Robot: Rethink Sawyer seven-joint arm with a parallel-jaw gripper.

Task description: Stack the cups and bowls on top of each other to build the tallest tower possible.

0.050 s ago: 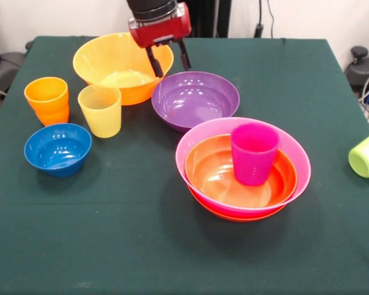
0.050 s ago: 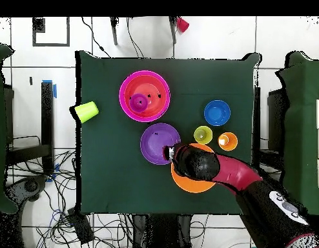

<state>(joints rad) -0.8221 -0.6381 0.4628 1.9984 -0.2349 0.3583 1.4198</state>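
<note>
Four bowls are free or half-built right now, so going big to small: the yellow-orange bowl (image 1: 120, 64) sits at the far side with the arm right over its rim. Next the tower (image 1: 243, 169), which so far is a pink bowl (image 1: 295, 157) nested on a red-orange one, another red-orange bowl (image 1: 215, 175) inside it, and a hot pink cup (image 1: 254, 152) standing upright in the middle. The purple bowl (image 1: 195, 98) sits just beside it, empty. The blue bowl (image 1: 57, 147) is well apart on the other side.

Then the cups: the yellow cup (image 1: 100, 109) and orange cup (image 1: 47, 99) stand near each other beside the blue bowl, and a lime green cup (image 1: 368, 153) lies tipped over at the table's edge.

The gripper (image 1: 170, 60) has its jaws spread and empty, hanging between the yellow-orange bowl and the purple bowl's rim. My guess is it's lining up to grab the purple bowl by the rim. That calls for dropping one finger inside the wall, one outside, then clamping before lifting it over to the tower.
</note>
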